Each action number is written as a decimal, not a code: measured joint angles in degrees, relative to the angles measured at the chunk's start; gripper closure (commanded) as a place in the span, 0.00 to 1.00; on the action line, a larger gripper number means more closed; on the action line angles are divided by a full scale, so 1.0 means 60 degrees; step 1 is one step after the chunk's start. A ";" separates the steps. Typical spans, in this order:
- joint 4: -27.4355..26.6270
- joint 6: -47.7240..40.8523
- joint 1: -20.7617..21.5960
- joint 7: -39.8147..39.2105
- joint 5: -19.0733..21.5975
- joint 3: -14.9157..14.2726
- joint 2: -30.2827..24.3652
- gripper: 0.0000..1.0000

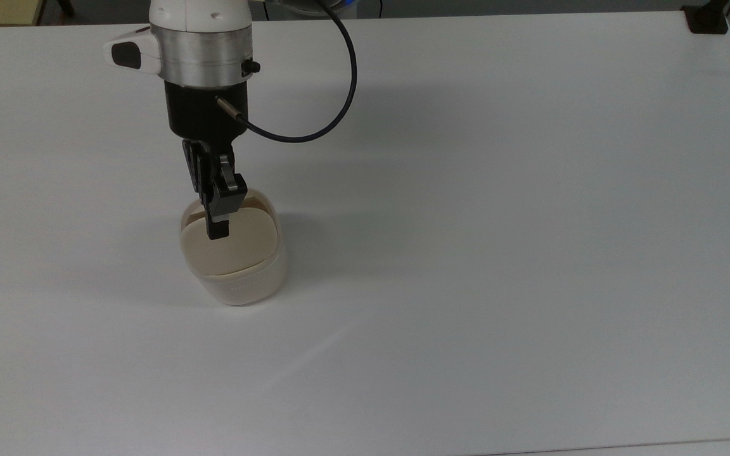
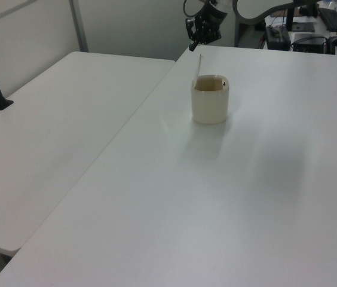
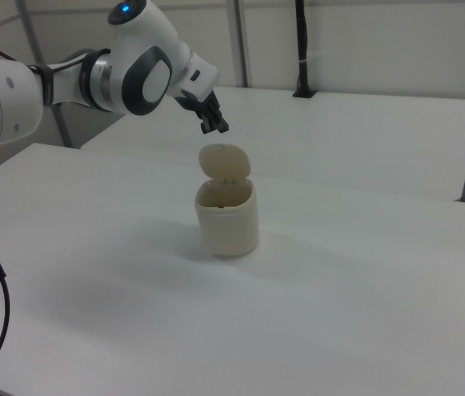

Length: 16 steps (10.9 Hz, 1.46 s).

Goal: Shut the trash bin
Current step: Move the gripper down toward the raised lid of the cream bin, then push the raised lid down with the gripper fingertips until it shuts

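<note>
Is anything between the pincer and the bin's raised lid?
Nothing: in the right view, bare air separates the pincer from the lid of the bin.

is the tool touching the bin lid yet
Apart. In the right view the tool hangs above the raised lid of the trash bin, with background showing between them.
</note>
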 measured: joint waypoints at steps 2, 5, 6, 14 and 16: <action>-0.0035 0.0000 0.0000 -0.0004 -0.0002 0.0000 0.0004 1.00; -0.0184 -0.0001 -0.0001 -0.0162 -0.0018 0.0000 0.0007 1.00; -0.0301 -0.0001 -0.0003 -0.0353 -0.0018 0.0000 -0.0006 1.00; -0.0930 -0.1188 -0.0155 -0.1965 -0.0018 -0.0002 -0.0703 1.00; -0.1044 -0.1342 -0.0176 -0.2150 -0.0019 -0.0002 -0.0736 1.00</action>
